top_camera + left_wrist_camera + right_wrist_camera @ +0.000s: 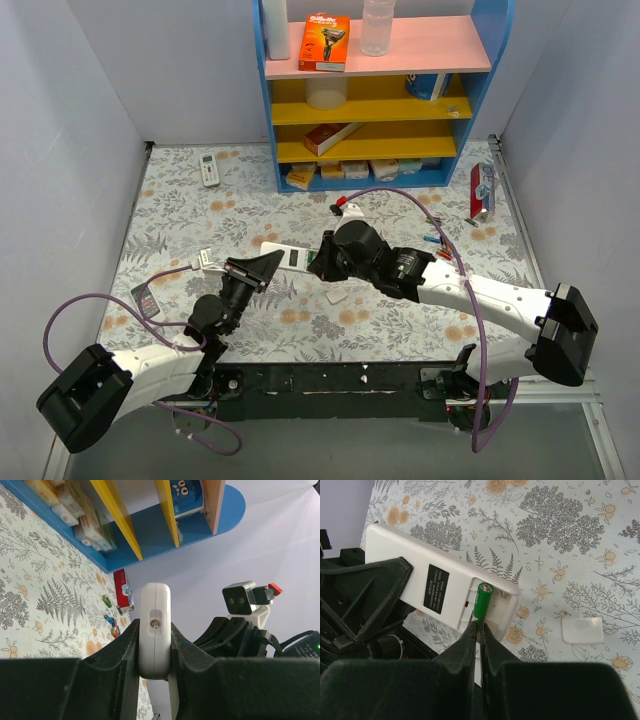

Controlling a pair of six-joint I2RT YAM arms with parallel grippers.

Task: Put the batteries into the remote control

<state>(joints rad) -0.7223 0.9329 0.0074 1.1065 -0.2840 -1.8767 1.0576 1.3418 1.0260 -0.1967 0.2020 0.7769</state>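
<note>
Right wrist view: pinched a green battery (481, 600) in the nearly closed jaws of the right gripper (480, 625), its far end over the open recess in the white back of the remote control (445, 585). Clamped that remote by its front and back faces in the left gripper (154, 649), jaws drawn tight on it, in front of the blue shelf unit (400, 181) and held above the flowered surface (180, 230). Noted a black label (436, 589) with white print on the remote's back, too small to read. Saw the loose white battery cover (582, 630) lying flat, farther from the shelf unit than the remote. Found more batteries (432, 240) scattered just before the shelf unit's right end. Read "Gillette" on an orange box (324, 42) on its top shelf.
</note>
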